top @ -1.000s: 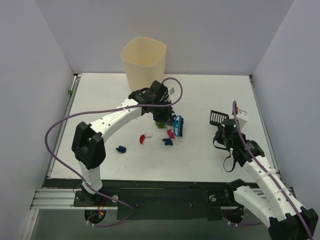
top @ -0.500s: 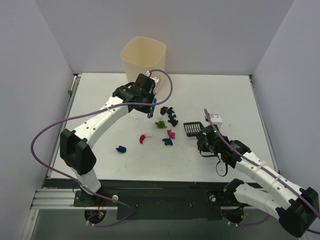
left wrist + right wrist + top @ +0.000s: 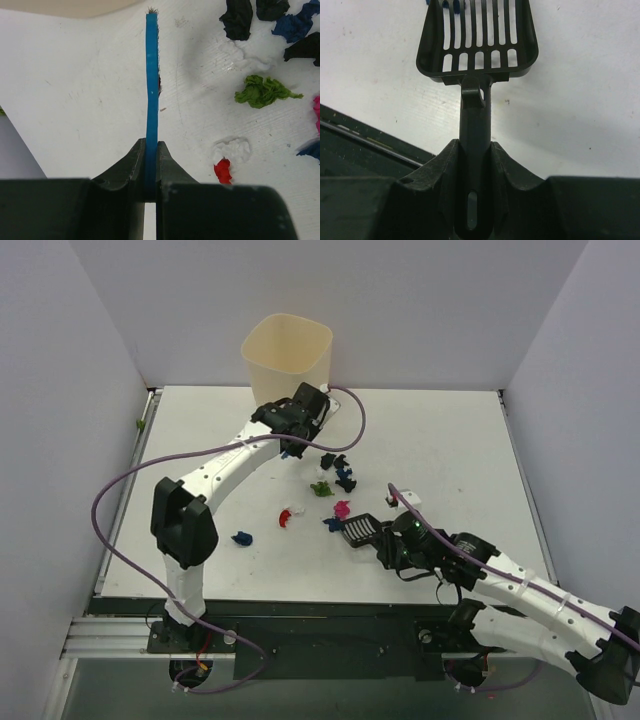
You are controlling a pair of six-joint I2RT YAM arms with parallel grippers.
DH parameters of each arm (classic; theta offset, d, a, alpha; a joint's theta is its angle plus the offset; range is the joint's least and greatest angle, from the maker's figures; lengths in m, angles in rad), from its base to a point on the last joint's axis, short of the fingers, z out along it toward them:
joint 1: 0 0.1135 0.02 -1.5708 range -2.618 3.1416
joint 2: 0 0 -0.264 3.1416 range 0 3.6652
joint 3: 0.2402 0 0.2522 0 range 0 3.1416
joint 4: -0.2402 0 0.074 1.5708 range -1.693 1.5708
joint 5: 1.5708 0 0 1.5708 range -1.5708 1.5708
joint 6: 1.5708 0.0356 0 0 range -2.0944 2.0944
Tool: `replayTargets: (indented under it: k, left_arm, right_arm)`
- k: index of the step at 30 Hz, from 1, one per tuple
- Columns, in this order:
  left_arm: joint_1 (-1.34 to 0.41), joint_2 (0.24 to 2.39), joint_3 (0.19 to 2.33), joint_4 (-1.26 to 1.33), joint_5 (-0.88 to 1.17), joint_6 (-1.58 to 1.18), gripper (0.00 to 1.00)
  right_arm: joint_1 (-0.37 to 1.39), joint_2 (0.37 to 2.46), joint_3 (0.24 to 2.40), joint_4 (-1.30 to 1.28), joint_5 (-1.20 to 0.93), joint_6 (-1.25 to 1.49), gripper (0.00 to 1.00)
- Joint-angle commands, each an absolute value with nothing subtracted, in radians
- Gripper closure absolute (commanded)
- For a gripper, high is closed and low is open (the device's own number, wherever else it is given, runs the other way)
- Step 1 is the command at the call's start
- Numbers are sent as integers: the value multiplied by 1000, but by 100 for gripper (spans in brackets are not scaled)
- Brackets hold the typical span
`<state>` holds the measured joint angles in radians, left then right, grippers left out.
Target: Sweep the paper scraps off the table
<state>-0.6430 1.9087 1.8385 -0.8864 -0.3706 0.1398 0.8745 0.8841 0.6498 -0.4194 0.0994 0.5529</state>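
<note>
Several paper scraps lie mid-table: black and blue wads (image 3: 340,470), a green one (image 3: 321,489), magenta (image 3: 342,508), blue (image 3: 333,524), red-and-white (image 3: 288,515), and a lone blue one (image 3: 241,538). My left gripper (image 3: 292,440) is shut on the blue brush (image 3: 151,75), held edge-on just left of the scraps; the green scrap (image 3: 262,91) and red scrap (image 3: 222,170) show to its right. My right gripper (image 3: 385,543) is shut on the handle of the black slotted scoop (image 3: 360,531), whose mouth (image 3: 477,37) is above the table beside the blue scrap.
The cream bin (image 3: 287,365) stands at the back, just behind my left gripper. Pale walls enclose the white table (image 3: 450,440) on three sides. A black rail (image 3: 330,625) runs along the near edge, close to my right arm.
My right arm has swung left and nearer, carrying the scoop up to the scraps. My left gripper has drawn the brush back toward the bin, left of the pile.
</note>
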Motion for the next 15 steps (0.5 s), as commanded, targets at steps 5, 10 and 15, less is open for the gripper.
replayTargets:
  k: [5, 10, 15]
  left_arm:
    - [-676, 2048, 2019, -942, -394, 256, 100]
    - [-709, 2077, 2016, -945, -391, 299, 100]
    - [-750, 2103, 2016, -968, -374, 337, 100]
  right_arm:
    - [953, 848, 658, -567, 92, 600, 100]
    - [976, 874, 672, -592, 75, 594, 100]
    - [986, 969, 730, -591, 104, 574, 100]
